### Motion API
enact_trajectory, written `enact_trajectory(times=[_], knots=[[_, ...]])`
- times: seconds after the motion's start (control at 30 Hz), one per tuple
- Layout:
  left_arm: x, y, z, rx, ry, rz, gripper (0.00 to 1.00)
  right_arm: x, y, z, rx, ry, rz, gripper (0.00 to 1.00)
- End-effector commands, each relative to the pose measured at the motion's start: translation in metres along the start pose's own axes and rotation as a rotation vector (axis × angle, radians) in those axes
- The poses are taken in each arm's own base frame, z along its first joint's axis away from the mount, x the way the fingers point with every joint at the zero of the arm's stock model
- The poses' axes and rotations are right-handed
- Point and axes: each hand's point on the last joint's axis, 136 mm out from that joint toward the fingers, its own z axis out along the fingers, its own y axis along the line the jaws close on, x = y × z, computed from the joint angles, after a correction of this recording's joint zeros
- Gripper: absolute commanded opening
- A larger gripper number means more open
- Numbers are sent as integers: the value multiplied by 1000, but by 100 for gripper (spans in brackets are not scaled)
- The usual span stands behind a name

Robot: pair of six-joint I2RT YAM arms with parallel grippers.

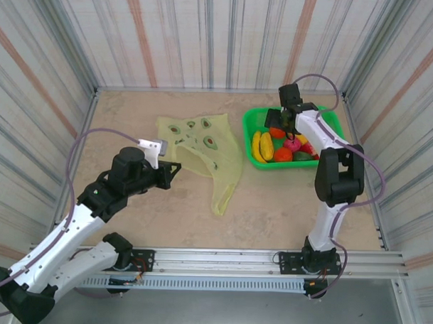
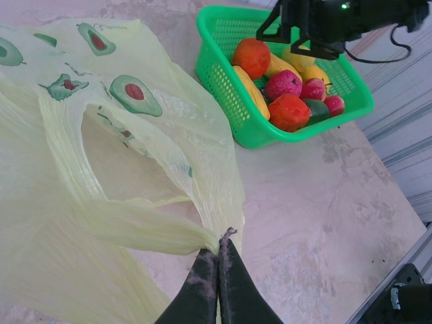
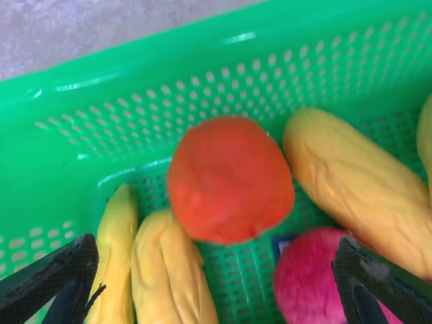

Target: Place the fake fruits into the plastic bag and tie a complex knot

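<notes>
we see the plastic bag (image 1: 203, 151) partly lifted off the tabletop (image 1: 272, 206), left of the green mesh basket (image 1: 249, 138) and apart from it, its avocado prints facing up. the left fingers (image 2: 219, 260) are pressed together on a bunched handle strap (image 2: 155, 233) at the bag's near edge, with the film gathered into a ridge right at their tips. the fake fruits sit in the basket: an orange (image 3: 229, 179), two bananas (image 3: 165, 270) just beside it, a longer yellow fruit (image 3: 351, 189) and a pink one (image 3: 314, 280). the left wrist view adds a red one (image 2: 289, 111) and a dark green one (image 2: 316, 108). the right fingers (image 3: 57, 277) hang spread wide over the basket, one on each side of the orange, gripping nothing.
</notes>
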Motion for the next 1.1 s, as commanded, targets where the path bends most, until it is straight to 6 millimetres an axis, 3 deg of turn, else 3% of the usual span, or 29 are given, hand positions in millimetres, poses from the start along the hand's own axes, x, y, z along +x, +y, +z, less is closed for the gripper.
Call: enact_trajectory(times=[0.0, 0.33, 0.5, 0.63, 0.73, 0.87, 0.97, 1.07], knots=[[-9, -10, -6, 23, -10, 44, 0, 4, -6, 17, 13, 58, -57, 92], [-11, -8, -8, 6, -13, 66, 0, 17, -4, 60, -27, 163, -38, 88], [-10, -7, -5, 4, -5, 61, 0, 20, 2, 64, -62, 176, -19, 80], [-11, -8, -3, 6, -1, 62, 0, 18, 2, 60, -69, 170, -12, 67], [-11, -6, -4, -1, -2, 64, 0, 7, 0, 42, -73, 107, 0, 64], [-11, -6, -8, -10, -3, 72, 0, -12, 5, -7, -122, -15, 17, 63], [-12, -5, -12, -22, -5, 82, 0, -17, 23, -52, -230, -100, 27, 61], [-13, -6, -15, -20, -6, 94, 0, -6, 52, -95, -362, -152, -5, 60]])
